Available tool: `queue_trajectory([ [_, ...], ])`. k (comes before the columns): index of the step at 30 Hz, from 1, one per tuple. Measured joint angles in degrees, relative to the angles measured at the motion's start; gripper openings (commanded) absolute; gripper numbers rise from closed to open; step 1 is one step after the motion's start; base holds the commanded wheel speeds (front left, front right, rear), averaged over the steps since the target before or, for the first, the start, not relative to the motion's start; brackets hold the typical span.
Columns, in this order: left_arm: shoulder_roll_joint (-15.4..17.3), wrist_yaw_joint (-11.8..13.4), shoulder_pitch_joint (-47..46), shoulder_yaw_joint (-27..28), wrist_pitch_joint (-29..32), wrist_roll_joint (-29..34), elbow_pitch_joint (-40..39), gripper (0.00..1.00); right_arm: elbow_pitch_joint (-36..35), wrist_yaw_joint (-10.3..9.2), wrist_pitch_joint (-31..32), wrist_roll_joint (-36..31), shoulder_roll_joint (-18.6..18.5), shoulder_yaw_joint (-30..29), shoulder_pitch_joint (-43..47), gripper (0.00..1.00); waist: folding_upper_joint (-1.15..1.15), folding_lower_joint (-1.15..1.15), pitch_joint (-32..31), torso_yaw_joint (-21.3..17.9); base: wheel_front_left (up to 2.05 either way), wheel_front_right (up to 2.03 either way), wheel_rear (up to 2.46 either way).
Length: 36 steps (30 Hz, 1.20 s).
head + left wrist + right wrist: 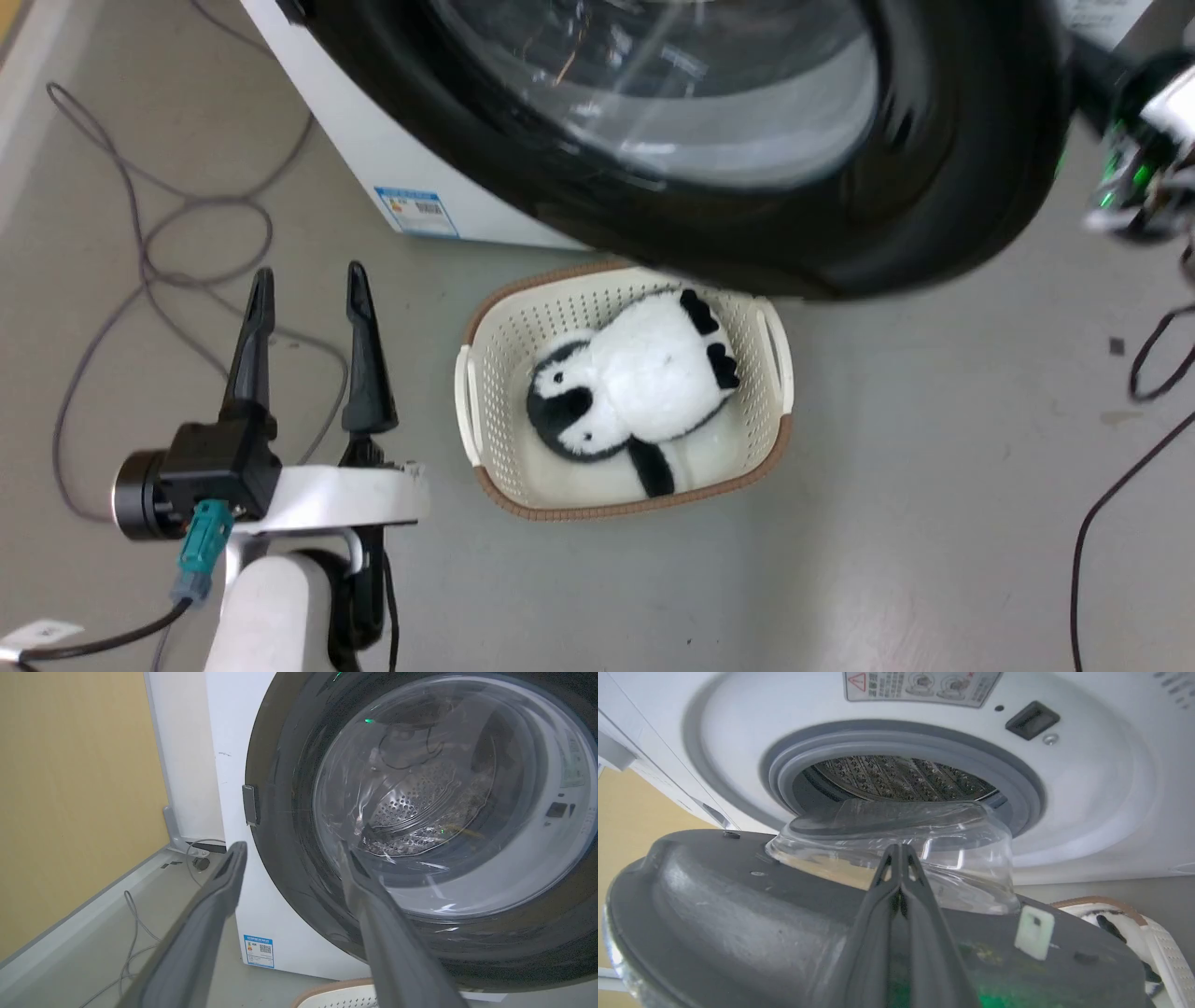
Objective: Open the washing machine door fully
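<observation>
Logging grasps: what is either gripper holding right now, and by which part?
Nothing. The left gripper is open over the floor; the right gripper is shut on itself, over the inner face of the door.

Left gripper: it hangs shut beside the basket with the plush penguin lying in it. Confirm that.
Not quite. The left gripper is open, not shut: the head view shows its two fingers standing well apart. The rest holds: it hangs beside the basket, and the plush penguin lies in it.
</observation>
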Motion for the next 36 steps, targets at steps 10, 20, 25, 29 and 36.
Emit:
queue_trajectory([
  [10, 0.0, -0.5, 3.4, 0.9, 0.0, 0.8, 1.1, 1.0, -7.6, 0.0, 3.9, 1.8, 1.0, 2.4, 11.4, 0.0, 0.0, 0.0, -4.6, -1.0, 0.0, 0.0, 0.0],
  [20, 0.0, -1.0, 6.6, 1.0, 0.0, 1.6, 2.8, 1.0, -17.9, 0.0, 5.7, 2.8, 3.3, 5.2, 22.9, 0.0, 0.0, 0.0, -8.5, -1.6, 0.0, 0.0, 0.0],
  [25, 0.0, -1.1, 7.7, 1.1, 0.0, 2.0, 3.5, 1.0, -23.5, 0.0, 6.8, 3.5, 4.3, 7.3, 27.5, 0.0, 0.0, 0.0, -10.1, -1.6, 0.0, 0.0, 0.0],
  [29, 0.0, -1.1, 8.3, 1.2, 0.0, 2.0, 3.9, 1.0, -27.0, 0.0, 8.6, 3.1, 5.2, 10.4, 30.7, 0.0, 0.0, -0.01, -11.4, -1.9, 0.0, 0.0, 0.0],
  [36, 0.0, -1.2, 9.1, 0.8, 0.0, 2.0, 4.4, 1.0, -31.8, 0.0, 9.5, 2.7, 7.2, 14.1, 36.1, 0.0, 0.0, -0.01, -12.9, -2.0, 0.0, 0.0, 0.0],
])
